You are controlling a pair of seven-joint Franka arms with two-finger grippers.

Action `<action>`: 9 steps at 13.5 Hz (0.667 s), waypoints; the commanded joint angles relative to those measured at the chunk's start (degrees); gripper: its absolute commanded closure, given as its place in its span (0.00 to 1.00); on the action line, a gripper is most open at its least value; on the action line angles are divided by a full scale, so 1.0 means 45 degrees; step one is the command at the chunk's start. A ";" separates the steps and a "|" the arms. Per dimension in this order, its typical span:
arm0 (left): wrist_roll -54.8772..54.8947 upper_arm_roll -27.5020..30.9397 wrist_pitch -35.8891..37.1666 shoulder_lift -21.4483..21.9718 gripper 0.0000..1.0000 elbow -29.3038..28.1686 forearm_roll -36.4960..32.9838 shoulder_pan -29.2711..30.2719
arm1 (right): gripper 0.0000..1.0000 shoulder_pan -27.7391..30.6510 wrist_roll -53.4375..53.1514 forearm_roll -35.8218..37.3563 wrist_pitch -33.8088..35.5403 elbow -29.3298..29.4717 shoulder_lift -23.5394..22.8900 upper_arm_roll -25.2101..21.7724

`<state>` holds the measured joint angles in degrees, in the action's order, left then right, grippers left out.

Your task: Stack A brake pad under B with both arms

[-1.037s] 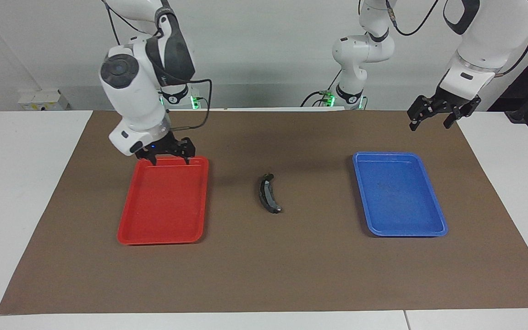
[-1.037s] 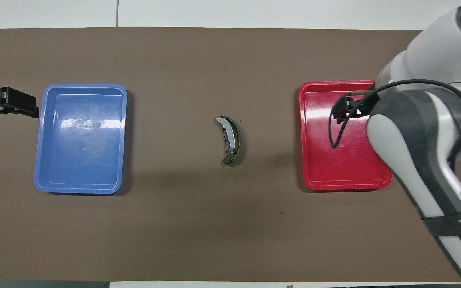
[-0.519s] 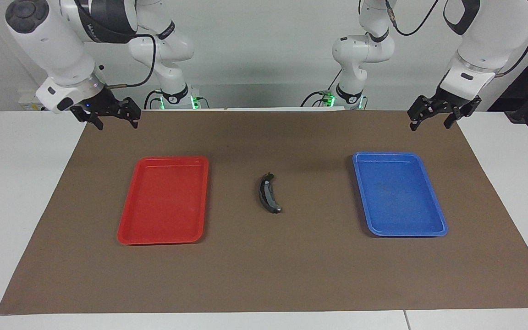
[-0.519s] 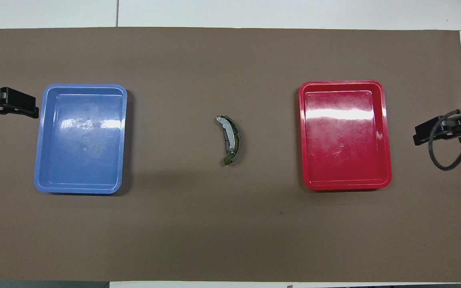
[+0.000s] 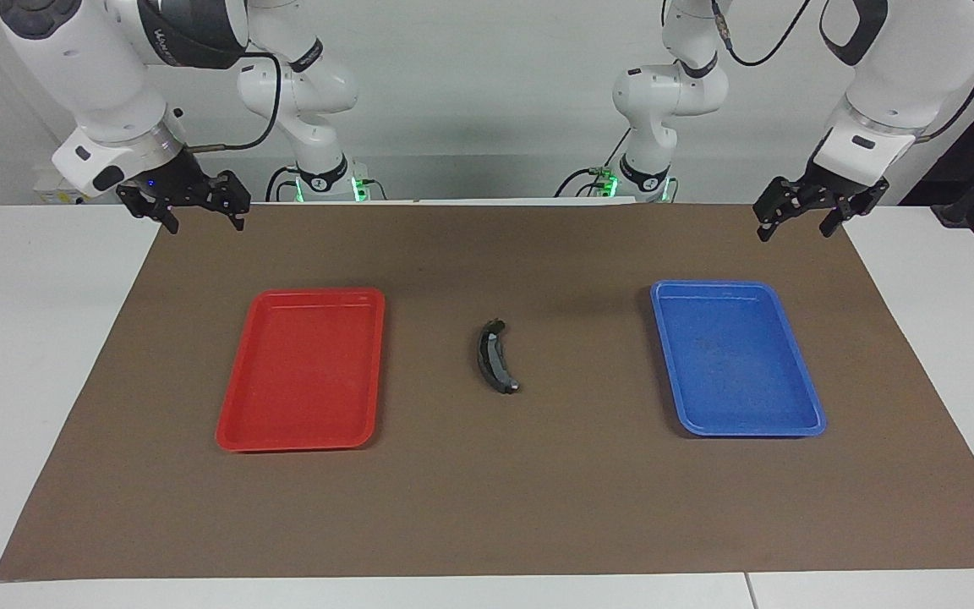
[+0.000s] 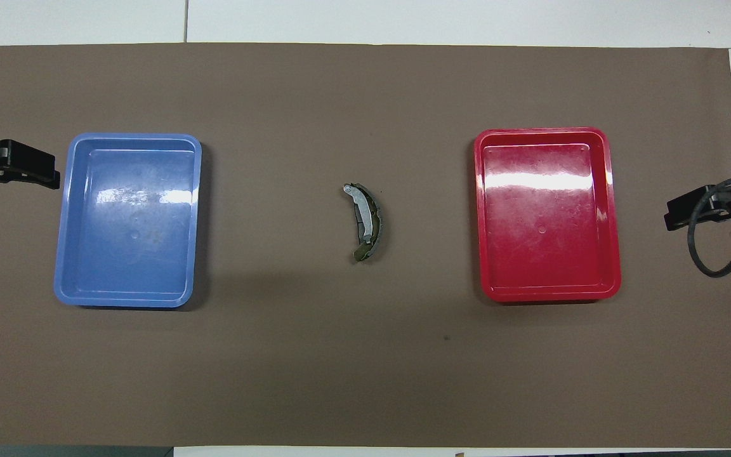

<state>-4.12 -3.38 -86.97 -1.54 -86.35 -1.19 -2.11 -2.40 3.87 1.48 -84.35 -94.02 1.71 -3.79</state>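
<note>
B (image 5: 495, 358) was seen lying between the trays (mid-desk); the left hand (image 5: 798, 222) and right hand (image 5: 196, 213) were raised, fingers apart, nothing held.

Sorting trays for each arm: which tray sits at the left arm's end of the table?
The blue tray; the red tray sits at the right arm's end.

b (image 5: 495, 357) lies on the mat (image 5: 487, 507) between 2 trays (image 5: 301, 368).
</note>
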 commanded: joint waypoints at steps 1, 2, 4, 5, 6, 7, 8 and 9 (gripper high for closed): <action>0.0153 0.0262 0.0069 0.0382 0.00 -0.0402 0.0090 -0.0254 | 0.00 0.0065 0.0116 0.0177 0.0091 0.0268 -0.0127 -0.0037; 0.0153 0.0262 0.0050 0.0382 0.00 -0.0402 0.0090 -0.0254 | 0.00 0.0065 0.0116 0.0197 0.0092 0.0268 -0.0127 -0.0037; 0.0153 0.0262 0.0049 0.0382 0.00 -0.0402 0.0090 -0.0254 | 0.00 0.0065 0.0116 0.0217 0.0034 0.0268 -0.0127 -0.0018; 0.0153 0.0262 0.0049 0.0382 0.00 -0.0402 0.0090 -0.0254 | 0.00 0.0084 0.0116 0.0217 -0.0006 0.0268 -0.0127 -0.0017; 0.0153 0.0282 0.0069 0.0382 0.00 -0.0402 0.0090 -0.0254 | 0.00 0.0104 0.0116 0.0198 0.0071 0.0268 -0.0127 -0.0017; 0.0173 0.0282 0.0050 0.0382 0.00 -0.0402 0.0090 -0.0254 | 0.00 0.0123 0.0135 0.0197 0.0111 0.0287 -0.0108 -0.0017; 0.0173 0.0282 0.0069 0.0382 0.00 -0.0402 0.0090 -0.0254 | 0.00 0.0124 0.0116 0.0197 0.0111 0.0287 -0.0127 -0.0017; 0.0173 0.0282 0.0069 0.0382 0.00 -0.0421 0.0090 -0.0254 | 0.00 0.0143 0.0135 0.0197 0.0111 0.0287 -0.0127 -0.0017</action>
